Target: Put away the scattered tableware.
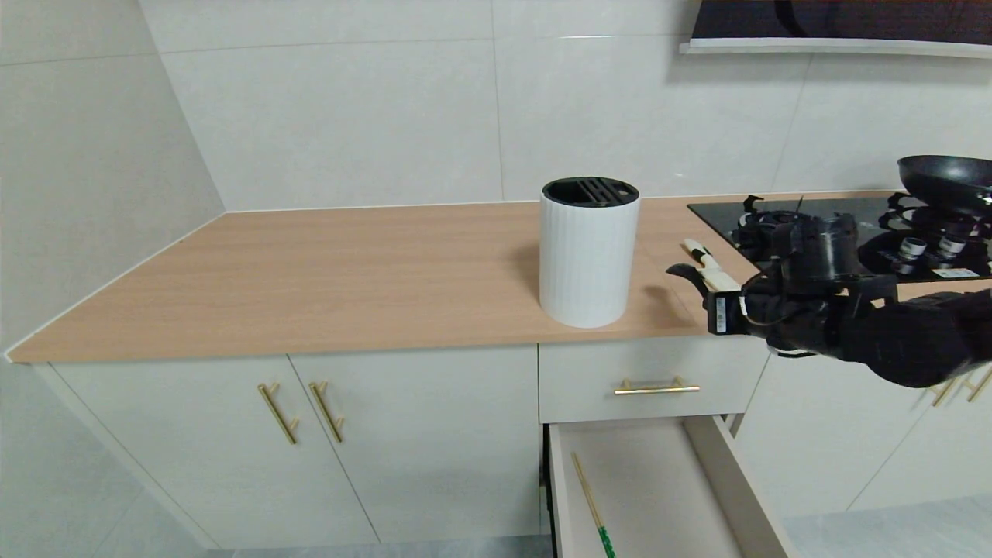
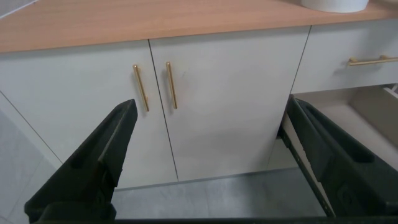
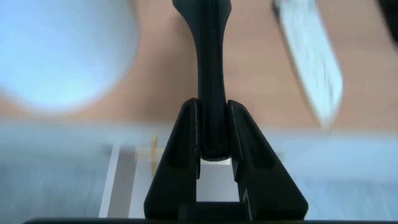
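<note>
— Starting with the right gripper (image 3: pixel 213 140): gripping anything?

— Pinching a black utensil (image 3: pixel 210 56) between both fingers (image 3: pixel 186 143), pressing narrow on its stem with no gap showing on either side. Hovering at the front edge of the counter (image 1: pixel 349 271), pointing the black utensil in over the wood toward the back wall.

— Touching anything else along the way?

— Reaching in between the white holder (image 1: pixel 589 263) and a pale utensil (image 1: pixel 701 260) lying flat on the wood just beside the stove (image 1: pixel 814 221). Not managing to tell whether grazing either one.

— And the left gripper (image 2: pixel 211 109)?

— Spreading its fingers (image 2: pixel 106 155) wide, holding nothing, touching nothing. Hanging low, facing the cabinet doors (image 2: pixel 205 112) under the counter.

— Looking for room to move?

— Finding it on the left: counter running broad from the white holder out to the corner where the walls meet. Getting tighter on the right, with the stove crowding the far end and a dark pan (image 1: pixel 945 178) sitting on a burner. Down below, standing pulled out: the lower drawer (image 1: pixel 725 465), carrying chopsticks (image 1: pixel 590 500) along its left side, well apart from its right wall. Sitting shut directly above: the upper drawer (image 1: pixel 655 386), lying just under the counter's front edge and below the right gripper.
</note>
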Available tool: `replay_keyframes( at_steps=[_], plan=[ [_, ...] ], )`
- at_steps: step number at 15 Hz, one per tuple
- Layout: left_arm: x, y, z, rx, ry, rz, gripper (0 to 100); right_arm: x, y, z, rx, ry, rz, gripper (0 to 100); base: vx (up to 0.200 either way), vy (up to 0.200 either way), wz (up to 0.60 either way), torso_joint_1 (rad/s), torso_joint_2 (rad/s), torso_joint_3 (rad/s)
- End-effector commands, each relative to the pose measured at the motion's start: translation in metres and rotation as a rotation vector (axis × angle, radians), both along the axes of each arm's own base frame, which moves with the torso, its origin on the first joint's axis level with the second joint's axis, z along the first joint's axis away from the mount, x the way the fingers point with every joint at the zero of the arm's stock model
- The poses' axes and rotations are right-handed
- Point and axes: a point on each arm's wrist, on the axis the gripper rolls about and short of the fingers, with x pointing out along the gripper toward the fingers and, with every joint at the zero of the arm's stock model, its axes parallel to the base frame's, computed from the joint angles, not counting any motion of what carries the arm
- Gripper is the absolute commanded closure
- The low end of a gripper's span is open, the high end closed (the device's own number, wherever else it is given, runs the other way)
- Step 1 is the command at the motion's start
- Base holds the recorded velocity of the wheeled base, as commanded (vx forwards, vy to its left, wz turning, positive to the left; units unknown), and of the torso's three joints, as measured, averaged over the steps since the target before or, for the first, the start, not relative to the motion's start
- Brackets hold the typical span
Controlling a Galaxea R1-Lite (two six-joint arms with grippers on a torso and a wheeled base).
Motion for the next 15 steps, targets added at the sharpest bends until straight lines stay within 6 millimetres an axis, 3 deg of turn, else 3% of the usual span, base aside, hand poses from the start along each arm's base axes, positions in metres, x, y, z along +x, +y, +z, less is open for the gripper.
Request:
replay_keyframes(
  at_steps=[1,5,10,15],
  plan=[
    [0.000,0.000,0.000,0.000,0.002,0.000,0,-0.034,-0.006,0.014,0.012,-0.018,0.012,100,0.000,0.000,0.00,0.000,0.00,0.000],
    [0.000,0.000,0.000,0.000,0.000,0.000,0,-0.053,-0.009,0.000,0.035,0.041,0.019,100,0.000,0.000,0.00,0.000,0.00,0.000],
    [0.000,0.000,0.000,0.000,0.000,0.000,0,-0.057,-0.009,-0.007,0.025,0.065,0.034,100,0.000,0.000,0.00,0.000,0.00,0.000],
    [0.000,0.000,0.000,0.000,0.000,0.000,0,-0.063,0.005,-0.019,0.005,0.107,0.086,100,0.000,0.000,0.00,0.000,0.00,0.000]
  ],
)
